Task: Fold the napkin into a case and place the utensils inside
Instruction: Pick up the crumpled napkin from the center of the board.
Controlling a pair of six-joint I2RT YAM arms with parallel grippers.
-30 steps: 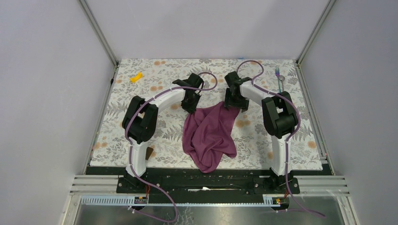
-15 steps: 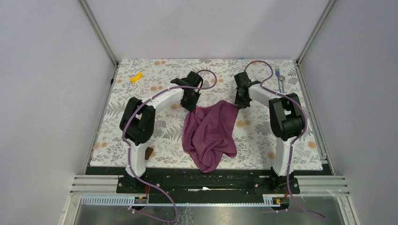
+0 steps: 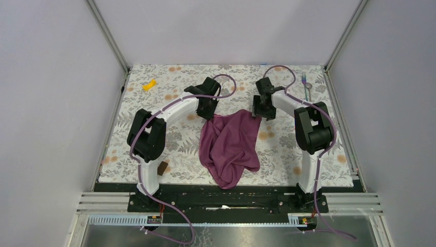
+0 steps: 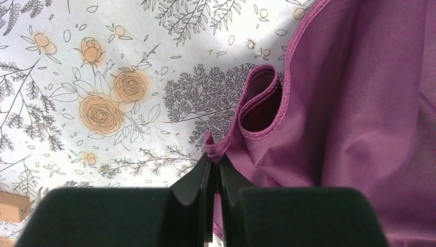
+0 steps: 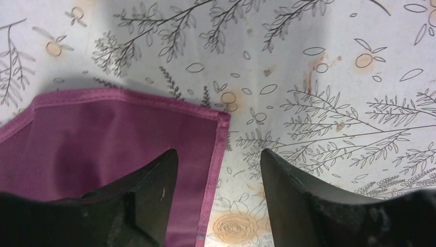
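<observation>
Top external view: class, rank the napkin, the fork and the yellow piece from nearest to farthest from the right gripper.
1. Napkin: its far corner lies right at the right gripper.
2. Fork: far right edge.
3. Yellow piece: far left corner.

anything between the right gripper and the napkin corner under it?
Nothing visible. The right gripper hangs open over the hemmed corner of the napkin, one finger above cloth, the other above the floral mat. The left gripper is shut on the cloth's edge.
</observation>
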